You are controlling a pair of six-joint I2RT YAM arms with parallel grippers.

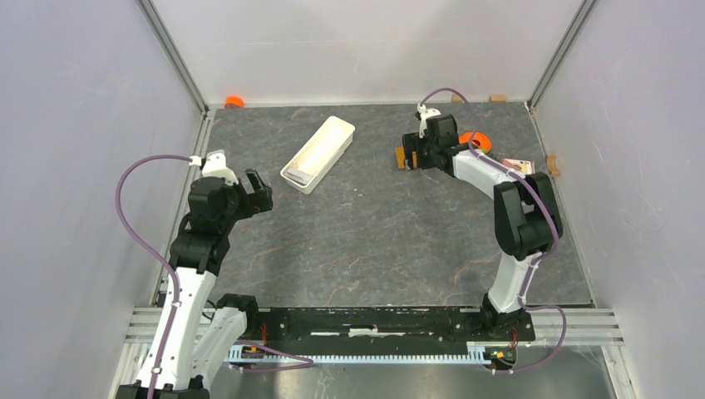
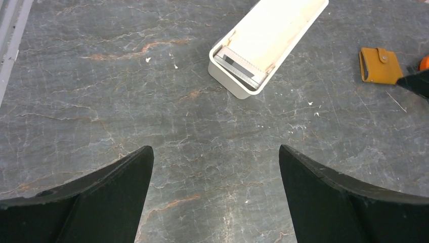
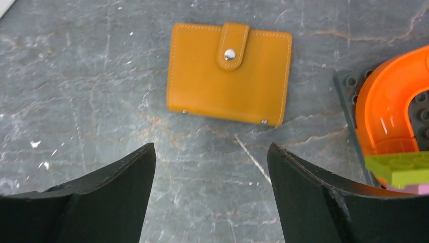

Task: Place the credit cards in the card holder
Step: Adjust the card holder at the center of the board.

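Observation:
The card holder [image 3: 230,72] is an orange-tan wallet lying flat and closed, snap tab fastened; it also shows in the left wrist view [image 2: 379,65] and the top view [image 1: 401,157]. My right gripper [image 3: 211,149] is open and empty, hovering just near of it, at the back right [image 1: 414,156]. Grey cards [image 2: 241,64] stand stacked in the near end of a long white tray [image 2: 275,30]. My left gripper [image 2: 216,152] is open and empty over bare table, well short of the tray, at the left [image 1: 263,193].
An orange curved toy piece [image 3: 392,109] on a dark studded plate, with a lime brick [image 3: 399,164], sits right of the card holder. A small flat colourful piece [image 1: 517,165] lies behind the right arm. Small wooden blocks [image 1: 553,164] and an orange object [image 1: 234,101] line the walls.

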